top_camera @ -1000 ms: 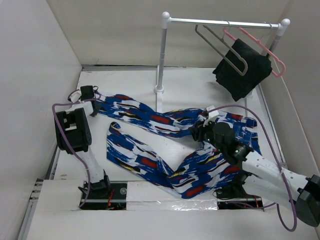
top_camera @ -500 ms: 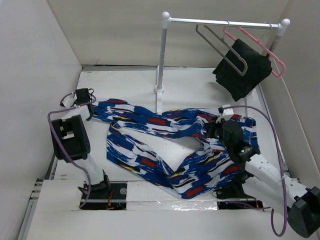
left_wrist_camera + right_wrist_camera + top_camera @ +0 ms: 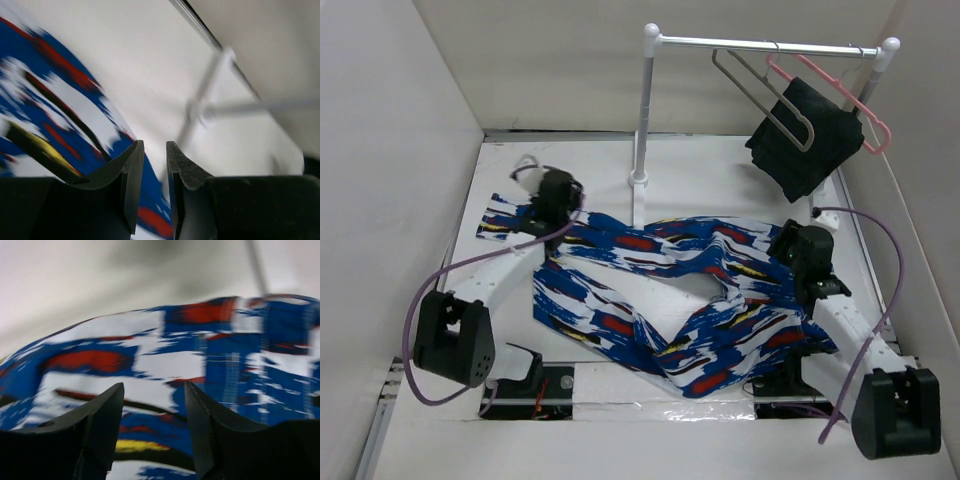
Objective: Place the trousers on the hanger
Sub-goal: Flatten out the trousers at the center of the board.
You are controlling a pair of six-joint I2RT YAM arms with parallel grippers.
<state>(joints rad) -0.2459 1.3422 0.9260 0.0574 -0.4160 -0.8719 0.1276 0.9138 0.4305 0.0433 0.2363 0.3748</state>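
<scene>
Nearest the arm bases, the trousers [image 3: 720, 330] lie spread over the white tabletop [image 3: 710, 180]. A folded bulk sits toward the near right corner, and one leg runs back to the near left before turning. The other leg stretches across the middle toward the left edge, where its end lies flat.

The right tool [image 3: 798, 245] sits at the right edge over the upper part of the garment. The overhead view hides how its jaws stand. Its own wrist camera shows them well apart, with blurred printed fabric [image 3: 165, 365] and some stitched seams passing beneath and nothing pinched between the fingers [image 3: 100, 425].

Farther back on the left, the left tool [image 3: 552, 195] hovers just beside the flat leg end. Only its wrist view shows the jaws: a narrow slit remains between the fingers [image 3: 131, 175] and nothing is held in it. That view also shows patterned cloth [image 3: 55, 110] to the left and the blurred rack post [image 3: 207, 82] beyond.

Toward the far right corner, seen clearly only from above, the hanger [image 3: 770, 88] hangs bare from the rail [image 3: 750, 43]. It is well apart from the trousers and next to a pink hanger [image 3: 876, 128] that carries a black cloth [image 3: 805, 140].
</scene>
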